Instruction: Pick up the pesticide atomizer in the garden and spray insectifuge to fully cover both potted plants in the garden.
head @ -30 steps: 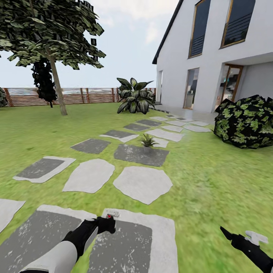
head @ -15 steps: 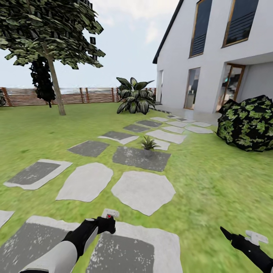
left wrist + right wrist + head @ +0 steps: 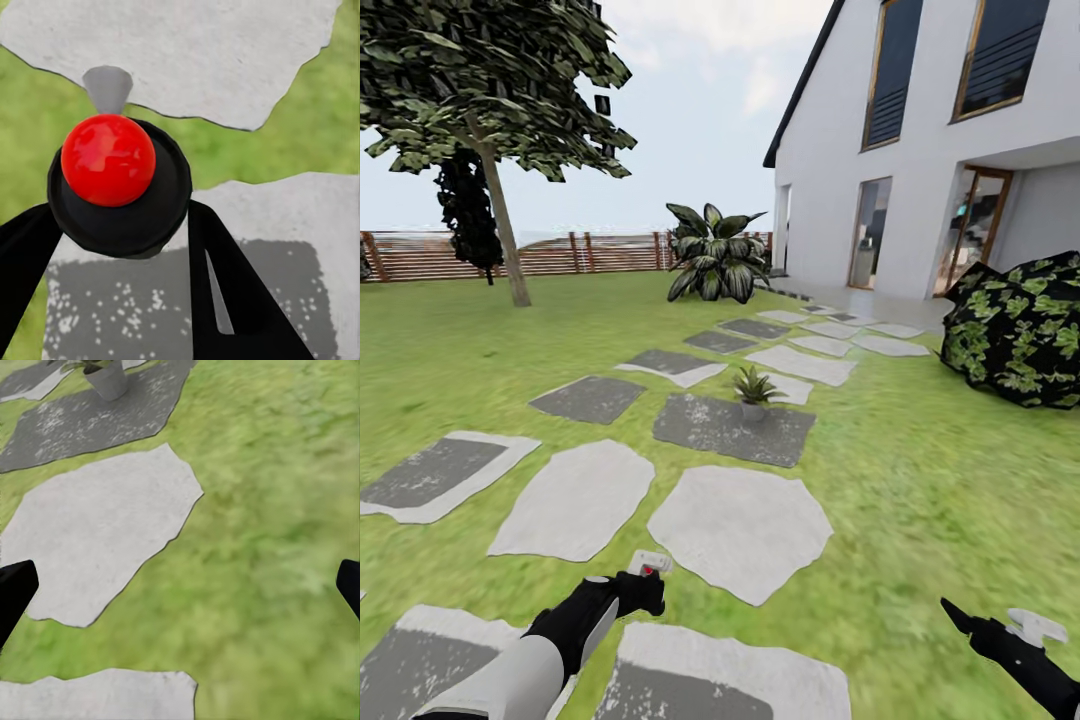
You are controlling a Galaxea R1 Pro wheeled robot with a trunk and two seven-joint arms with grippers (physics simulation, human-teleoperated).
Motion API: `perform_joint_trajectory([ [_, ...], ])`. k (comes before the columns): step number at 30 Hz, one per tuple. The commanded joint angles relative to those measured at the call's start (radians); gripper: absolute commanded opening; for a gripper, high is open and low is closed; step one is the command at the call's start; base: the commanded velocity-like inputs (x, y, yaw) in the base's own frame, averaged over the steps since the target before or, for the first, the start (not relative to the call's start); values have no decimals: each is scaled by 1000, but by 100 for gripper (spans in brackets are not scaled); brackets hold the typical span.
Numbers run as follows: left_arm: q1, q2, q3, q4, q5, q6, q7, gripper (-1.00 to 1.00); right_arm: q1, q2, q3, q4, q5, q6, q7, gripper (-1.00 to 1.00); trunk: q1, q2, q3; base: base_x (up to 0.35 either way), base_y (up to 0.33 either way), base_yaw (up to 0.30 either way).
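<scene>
Carrying pesticide atomizer (image 3: 650, 567) clamped in left tool (image 3: 643, 590); right tool (image 3: 180, 585) spread apart, idle. Pickup done. 1 potted plant (image 3: 753, 386) ahead, apparently unsprayed; spraying remaining.

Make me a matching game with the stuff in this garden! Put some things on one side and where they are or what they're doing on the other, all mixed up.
Things:
1. pesticide atomizer
2. potted plant
3. right tool
4. dark leafy bush

Places or states:
A. on a dark grey stepping slab ahead
B. open, holding nothing, over the grass
C. held in the left tool, red nozzle spot facing forward
D. on the lawn by the white house

Pairs: 1-C, 2-A, 3-B, 4-D
</scene>
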Motion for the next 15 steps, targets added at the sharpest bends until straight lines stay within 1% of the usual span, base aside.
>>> perform_joint_trajectory([
  [1,0,0,1,-2,-11,4,-4,-100,-2,0,-5,-1,4,5,7,100,0,0,-1,334,0,0],
  [15,0,0,1,-1,-10,4,-4,-100,-2,0,-5,-1,4,5,7,100,0,0,-1,334,0,0],
])
